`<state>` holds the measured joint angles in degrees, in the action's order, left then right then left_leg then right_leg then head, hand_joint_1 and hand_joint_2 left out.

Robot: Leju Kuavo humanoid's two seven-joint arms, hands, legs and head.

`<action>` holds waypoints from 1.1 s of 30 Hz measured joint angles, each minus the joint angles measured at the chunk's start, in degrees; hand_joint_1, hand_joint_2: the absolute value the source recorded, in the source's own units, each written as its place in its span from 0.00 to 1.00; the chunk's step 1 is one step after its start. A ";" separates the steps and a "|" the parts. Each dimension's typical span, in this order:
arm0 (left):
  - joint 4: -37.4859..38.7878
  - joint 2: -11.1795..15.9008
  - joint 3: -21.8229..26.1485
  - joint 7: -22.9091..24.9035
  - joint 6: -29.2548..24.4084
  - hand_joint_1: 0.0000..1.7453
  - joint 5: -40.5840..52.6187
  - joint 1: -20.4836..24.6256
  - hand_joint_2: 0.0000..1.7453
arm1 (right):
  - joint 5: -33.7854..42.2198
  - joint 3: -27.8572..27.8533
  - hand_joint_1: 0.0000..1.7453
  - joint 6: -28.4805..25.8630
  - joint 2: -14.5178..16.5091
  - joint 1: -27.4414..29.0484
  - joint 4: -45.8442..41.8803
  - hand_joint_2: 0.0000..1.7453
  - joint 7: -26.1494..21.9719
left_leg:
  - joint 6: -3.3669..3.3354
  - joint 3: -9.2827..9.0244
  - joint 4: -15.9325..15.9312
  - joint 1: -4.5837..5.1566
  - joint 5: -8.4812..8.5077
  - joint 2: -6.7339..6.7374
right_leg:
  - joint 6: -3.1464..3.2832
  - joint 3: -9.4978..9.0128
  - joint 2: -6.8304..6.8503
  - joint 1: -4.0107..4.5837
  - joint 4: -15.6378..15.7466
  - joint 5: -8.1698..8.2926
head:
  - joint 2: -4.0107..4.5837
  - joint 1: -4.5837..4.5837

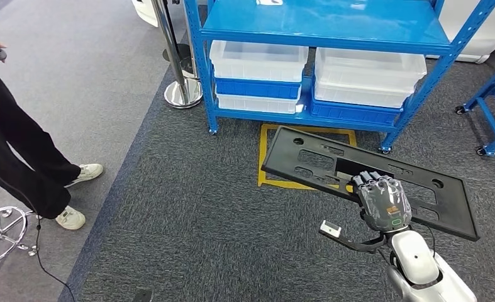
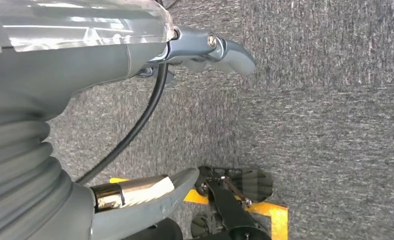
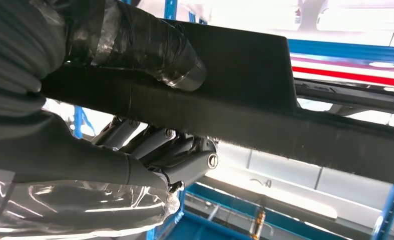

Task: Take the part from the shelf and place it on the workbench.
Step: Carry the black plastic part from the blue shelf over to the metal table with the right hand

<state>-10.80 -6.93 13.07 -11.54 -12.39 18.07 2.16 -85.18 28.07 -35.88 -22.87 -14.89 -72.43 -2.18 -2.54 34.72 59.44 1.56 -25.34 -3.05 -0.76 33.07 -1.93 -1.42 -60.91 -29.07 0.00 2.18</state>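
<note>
Part (image 1: 307,154), a long flat black panel with cut-outs, is gripped by the right hand (image 1: 381,200) at its near long edge, near the middle of its length; thumb on one face, fingers (image 3: 184,160) curled on the other. It is held off the grey carpet (image 1: 188,233), roughly level, long axis running from far-left to near-right, before the blue shelf (image 1: 333,28). No writing can be read. Left hand (image 2: 205,50) hangs over carpet; its finger state cannot be told.

The right hand (image 1: 383,202) covers the part's (image 1: 307,157) near edge; the left hand's (image 2: 84,50) fingers seem cut off.
</note>
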 joint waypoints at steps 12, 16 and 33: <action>0.00 0.04 0.09 -0.05 -0.26 0.00 0.09 -0.38 1.00 | -0.13 -0.01 1.00 0.02 0.44 0.04 -0.07 1.00 0.02 | 4.04 0.92 5.51 -2.27 -3.04 4.49 | 0.84 0.80 6.20 -0.89 0.77 1.76 | 0.00 0.48; 0.00 0.04 0.09 -0.11 -0.26 0.00 0.09 -0.33 1.00 | -0.13 -0.04 1.00 0.02 0.54 -0.15 -0.18 1.00 0.02 | 2.41 -1.61 -0.70 -1.47 -1.20 5.37 | -0.85 0.61 7.93 -0.60 1.21 2.14 | 0.00 0.40; 0.00 -0.19 0.36 -0.13 -0.37 0.00 0.25 -0.66 1.00 | -0.23 -0.30 1.00 0.30 0.75 -0.02 -0.04 1.00 -0.02 | 1.17 0.47 0.17 -0.90 0.06 -3.64 | 0.60 0.40 -0.68 -0.07 0.95 1.40 | 0.00 0.18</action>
<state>-10.80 -7.12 13.43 -11.67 -12.76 18.32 1.50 -85.41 27.77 -35.58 -22.12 -14.90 -72.47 -2.20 -1.37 35.20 59.61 0.66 -25.28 -6.68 -0.16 33.47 -2.61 -1.49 -59.96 -27.68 0.00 2.36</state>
